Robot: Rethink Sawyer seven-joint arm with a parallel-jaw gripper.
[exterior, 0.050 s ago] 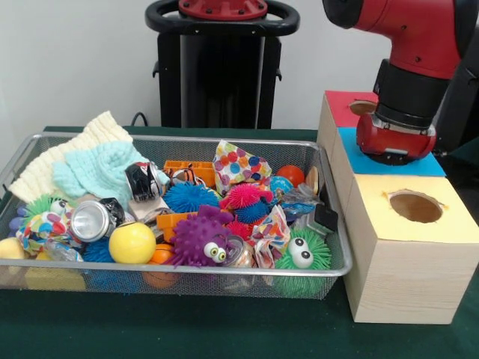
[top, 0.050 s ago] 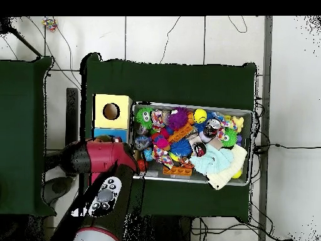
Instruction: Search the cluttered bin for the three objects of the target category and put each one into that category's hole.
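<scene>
1. Gripper (exterior, 0.050 s ago: 395, 142): only its red and black wrist end shows, hanging low over the blue panel; whether it is wide, narrow or holding anything cannot be told in either view.
2. Robot arm (top, 0.050 s ago: 103, 164): red and black, it lies across the box's red and blue sections in the overhead view.
3. Wooden box (exterior, 0.050 s ago: 408, 280): stands just beside the bin's end wall. Its top has three coloured panels in a row: red panel (exterior, 0.050 s ago: 346, 107) with a hole (exterior, 0.050 s ago: 362, 107), blue panel (exterior, 0.050 s ago: 425, 164) mostly hidden under the arm, yellow panel (exterior, 0.050 s ago: 449, 218) with an open round hole (exterior, 0.050 s ago: 415, 206).
4. Wire mesh bin (exterior, 0.050 s ago: 338, 263): on the green table cover (exterior, 0.050 s ago: 224, 329), crowded with toys.
5. Bin contents, end nearest the box: green spiky ball with eyes (exterior, 0.050 s ago: 303, 258), red ball (exterior, 0.050 s ago: 292, 175), polka-dot cloth (exterior, 0.050 s ago: 238, 166).
6. Bin contents, middle: purple spiky ball with eyes (exterior, 0.050 s ago: 200, 239), pink spiky ball (exterior, 0.050 s ago: 243, 197), blue spiky ball (exterior, 0.050 s ago: 188, 198), orange plastic blocks (exterior, 0.050 s ago: 191, 170).
7. Bin contents, far end: yellow ball (exterior, 0.050 s ago: 132, 242), crushed silver can (exterior, 0.050 s ago: 93, 220), mint knitted cloth (exterior, 0.050 s ago: 101, 170), cream knitted cloth (exterior, 0.050 s ago: 56, 161) draped over the rim.
8. Target category: cannot be told from the views; all bin items lie inside the bin.
</scene>
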